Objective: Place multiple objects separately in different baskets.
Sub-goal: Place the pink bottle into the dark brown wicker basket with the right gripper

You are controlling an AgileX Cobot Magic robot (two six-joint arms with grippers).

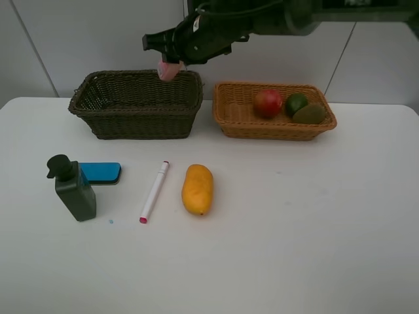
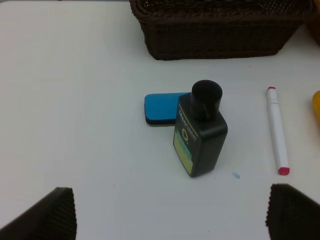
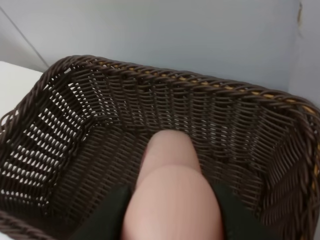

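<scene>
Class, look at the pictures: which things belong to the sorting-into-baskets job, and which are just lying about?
Job: dark basket, tan basket, pink bottle, pump bottle, blue eraser, marker, mango, red fruit, lime, kiwi.
Lying about: only a small blue speck on the table.

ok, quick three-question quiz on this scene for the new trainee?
1. True or false: the right tool holds the pink bottle above the dark basket.
2. How many fruits lie in the tan basket? A one, B three, C five.
3. Which fruit lies on the table, outside both baskets?
Key: 1 true; 2 B; 3 the mango.
</scene>
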